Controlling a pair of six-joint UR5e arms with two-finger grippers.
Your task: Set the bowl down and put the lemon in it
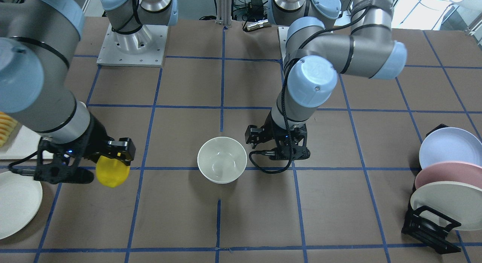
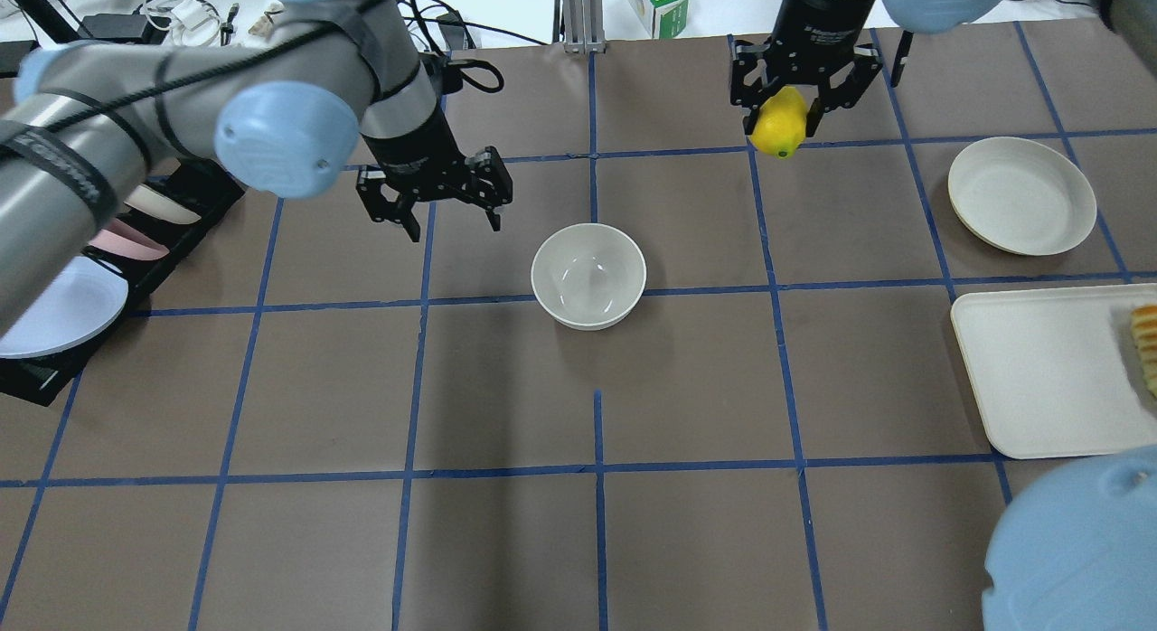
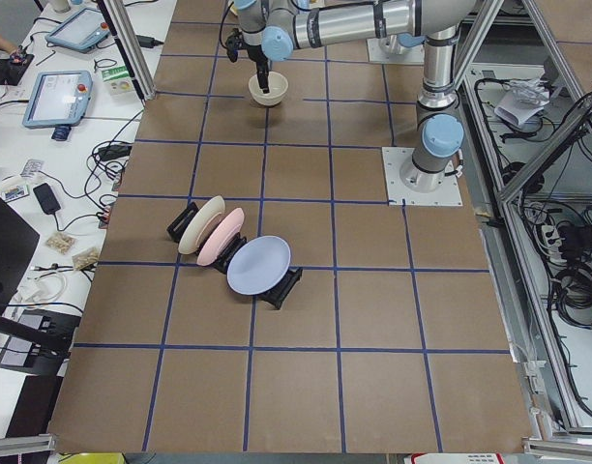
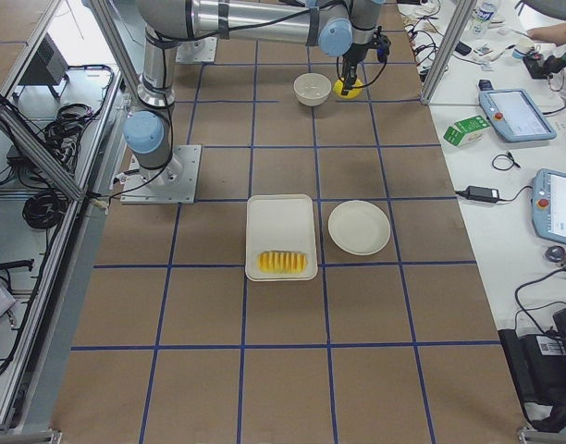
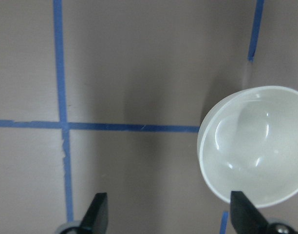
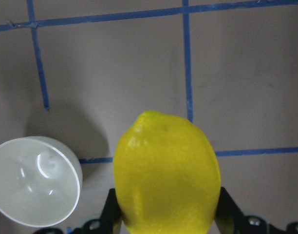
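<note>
So the lemon (image 6: 166, 170) looks smooth, firm, probably a bit slippery. Right hand (image 2: 783, 125) pinches it across the middle, far right of the bowl (image 2: 588, 275). Bowl sits mid-desk (image 2: 687, 387), glossy, likely chippable. Left hand (image 2: 447, 217) hangs wide and empty just left of it.

The right gripper (image 1: 113, 162) has the lemon (image 1: 112, 175) pinched between its jaws, most of the fruit sticking out past them. The bowl (image 1: 222, 160) stands upright on the brown table (image 1: 188, 86) between the two grippers. It sits just beside the left gripper (image 1: 276, 148), whose jaws are spread apart and not touching it.
</note>
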